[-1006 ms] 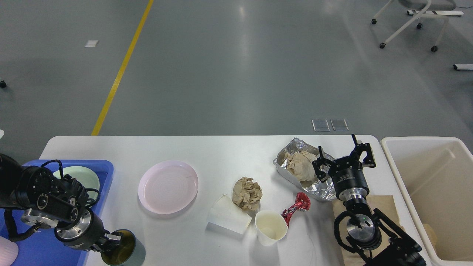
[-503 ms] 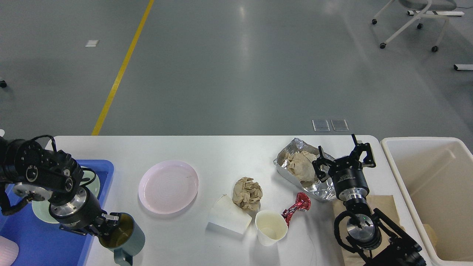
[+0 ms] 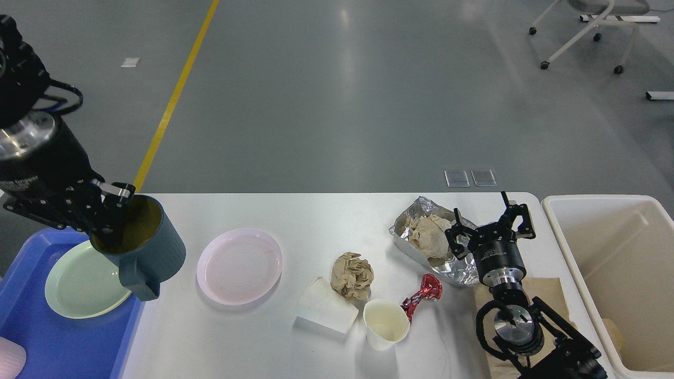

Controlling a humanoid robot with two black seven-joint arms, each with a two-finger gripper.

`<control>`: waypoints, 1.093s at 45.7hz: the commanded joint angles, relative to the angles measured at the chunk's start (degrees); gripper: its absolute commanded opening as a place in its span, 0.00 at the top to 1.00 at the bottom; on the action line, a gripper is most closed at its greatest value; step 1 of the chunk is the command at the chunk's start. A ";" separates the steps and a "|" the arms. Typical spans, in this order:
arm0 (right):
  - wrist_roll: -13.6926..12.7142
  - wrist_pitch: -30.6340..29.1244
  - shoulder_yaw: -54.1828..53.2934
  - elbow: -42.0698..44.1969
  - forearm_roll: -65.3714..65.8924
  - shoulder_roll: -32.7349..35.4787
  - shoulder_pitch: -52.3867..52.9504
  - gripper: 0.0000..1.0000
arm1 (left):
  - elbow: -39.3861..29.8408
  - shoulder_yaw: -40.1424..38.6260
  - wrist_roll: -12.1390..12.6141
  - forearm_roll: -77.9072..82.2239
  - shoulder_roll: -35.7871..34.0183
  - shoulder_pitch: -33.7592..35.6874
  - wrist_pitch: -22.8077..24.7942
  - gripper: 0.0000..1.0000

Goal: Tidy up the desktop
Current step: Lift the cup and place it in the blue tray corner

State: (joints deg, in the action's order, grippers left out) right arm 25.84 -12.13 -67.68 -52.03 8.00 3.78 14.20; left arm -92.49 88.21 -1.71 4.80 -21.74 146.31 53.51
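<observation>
left claw (image 3: 108, 208): clamped on rim of dark mug (image 3: 145, 242), held tilted in the air over blue tray (image 3: 31, 337) edge and green plate (image 3: 79, 287) | right claw (image 3: 492, 223): fingers spread, holding nothing, beside foil (image 3: 421, 237) | table (image 3: 316, 210): white, spans the view's lower half, carries pink plate (image 3: 239, 266), paper wad (image 3: 352, 275), two cups, red wrapper (image 3: 421, 297); bin (image 3: 616, 273) at its right

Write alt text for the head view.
The left gripper holds a dark mug above the blue tray at the white desktop's left end. The right gripper hangs open by crumpled foil.
</observation>
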 commanded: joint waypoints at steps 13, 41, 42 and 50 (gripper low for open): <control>0.00 0.00 0.00 0.00 0.00 0.00 -0.05 0.00 | -2.44 2.49 -0.22 -2.87 2.15 9.17 1.49 0.99; 0.00 0.00 0.00 0.00 0.00 0.09 -0.05 0.00 | 14.26 -1.37 5.05 17.25 -24.65 -15.60 1.49 1.00; 0.00 0.00 0.00 0.00 0.00 0.09 -0.05 0.00 | 15.05 -2.16 4.97 18.30 -25.79 -16.66 1.49 1.00; 0.00 0.00 0.00 0.00 0.00 0.09 -0.05 0.00 | 20.67 -10.50 5.05 23.23 -32.83 -31.06 0.47 1.00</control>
State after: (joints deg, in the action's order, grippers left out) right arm 25.84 -12.13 -67.68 -52.03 7.99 3.85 14.16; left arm -75.21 83.39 3.35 25.78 -50.89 125.08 54.98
